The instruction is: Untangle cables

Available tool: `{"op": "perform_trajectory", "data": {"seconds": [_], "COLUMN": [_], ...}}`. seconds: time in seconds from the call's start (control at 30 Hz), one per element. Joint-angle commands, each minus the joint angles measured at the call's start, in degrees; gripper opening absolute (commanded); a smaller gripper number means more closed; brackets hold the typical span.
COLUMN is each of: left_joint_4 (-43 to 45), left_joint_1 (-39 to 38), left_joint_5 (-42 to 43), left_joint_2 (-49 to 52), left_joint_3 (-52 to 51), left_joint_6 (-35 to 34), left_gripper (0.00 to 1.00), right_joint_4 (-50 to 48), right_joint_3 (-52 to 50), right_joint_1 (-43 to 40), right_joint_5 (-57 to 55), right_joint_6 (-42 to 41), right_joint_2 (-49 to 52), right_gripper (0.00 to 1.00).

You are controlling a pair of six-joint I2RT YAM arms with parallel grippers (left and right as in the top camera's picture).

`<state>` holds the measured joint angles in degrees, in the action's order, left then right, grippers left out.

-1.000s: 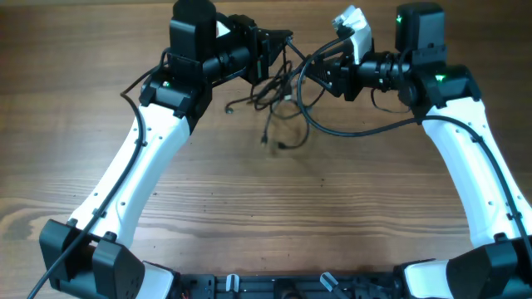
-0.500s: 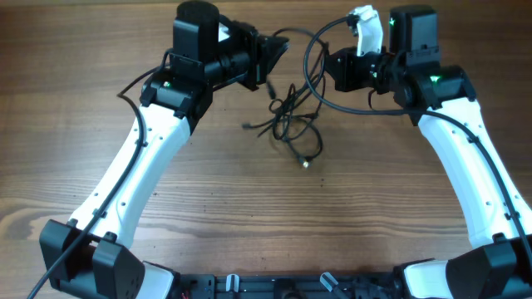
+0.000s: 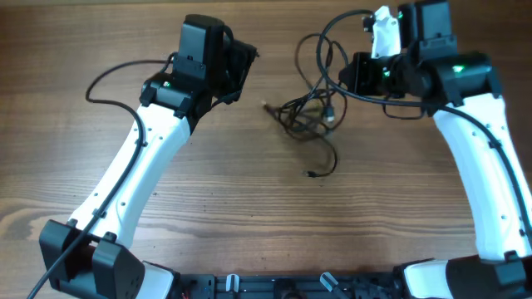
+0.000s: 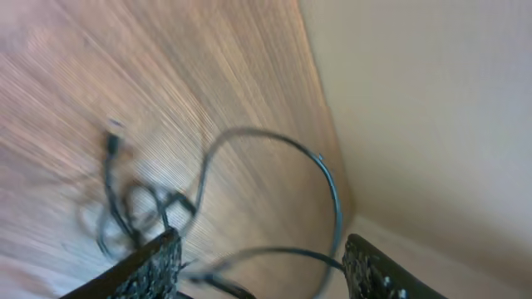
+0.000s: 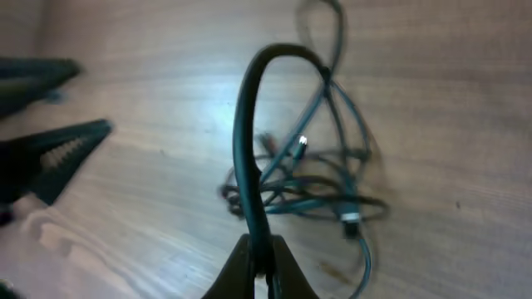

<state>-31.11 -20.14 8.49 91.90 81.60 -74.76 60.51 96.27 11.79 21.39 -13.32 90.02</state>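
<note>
The cables (image 3: 306, 114) hang as a loose black tangle above the wooden table between my two arms, with one plug end (image 3: 310, 174) trailing toward the front. My right gripper (image 3: 345, 79) is shut on one black cable (image 5: 246, 141), which arches up from its jaws as a loop (image 3: 312, 48). The rest of the tangle (image 5: 307, 193) hangs just beyond that loop. My left gripper (image 3: 248, 66) is open, off to the left of the tangle and holding nothing. In the left wrist view its gripper (image 4: 262, 270) frames blurred cables (image 4: 133, 208) and the loop (image 4: 326, 178).
The table's far edge (image 4: 322, 108) meets a beige wall close behind the cables. A thicker black arm wire (image 3: 108, 75) loops out from the left arm, and another (image 3: 403, 115) hangs by the right arm. The left gripper's fingers (image 5: 62, 149) show at the left of the right wrist view.
The left gripper opened, let go of the cable and drew back to the left. The right gripper shut on a cable and moved right and slightly toward the front, dragging the tangle rightward.
</note>
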Motion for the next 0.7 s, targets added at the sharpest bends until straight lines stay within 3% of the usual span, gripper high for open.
{"op": "perform_trajectory", "data": {"seconds": [0.0,0.2,0.3,0.47,0.57,0.67], "left_joint_4": [0.22,1.90,7.02,9.55,9.38,8.83], "left_joint_1": [0.07,0.02,0.02,-0.52,-2.54,-5.42], "left_joint_5": [-1.92,4.46,14.82,19.39,19.45,19.56], "left_joint_2": [-0.09,-0.07,-0.07,-0.07,0.37,1.57], "left_joint_3": [0.15,0.15,0.15,0.15,0.15,0.15], "left_joint_6": [14.32,25.73,38.25,45.44,50.36,54.69], "left_gripper": [0.64,0.73,0.74,0.77,0.75,0.67], "right_joint_4": [1.22,-1.75,-2.49,-2.32,-1.95,-1.22], "right_joint_3": [8.20,13.29,13.29,13.29,13.29,13.29], "right_joint_1": [-0.28,-0.44,-0.98,-1.44,-1.51,-1.53], "right_joint_5": [5.79,6.91,5.22,8.26,8.26,8.22], "right_joint_6": [2.95,1.44,-2.78,-3.06,-2.45,-1.60], "right_joint_2": [-0.76,-0.76,-0.76,-0.76,-0.76,-0.76], "right_gripper": [0.04,0.04,0.04,0.04,0.04,0.04]}}
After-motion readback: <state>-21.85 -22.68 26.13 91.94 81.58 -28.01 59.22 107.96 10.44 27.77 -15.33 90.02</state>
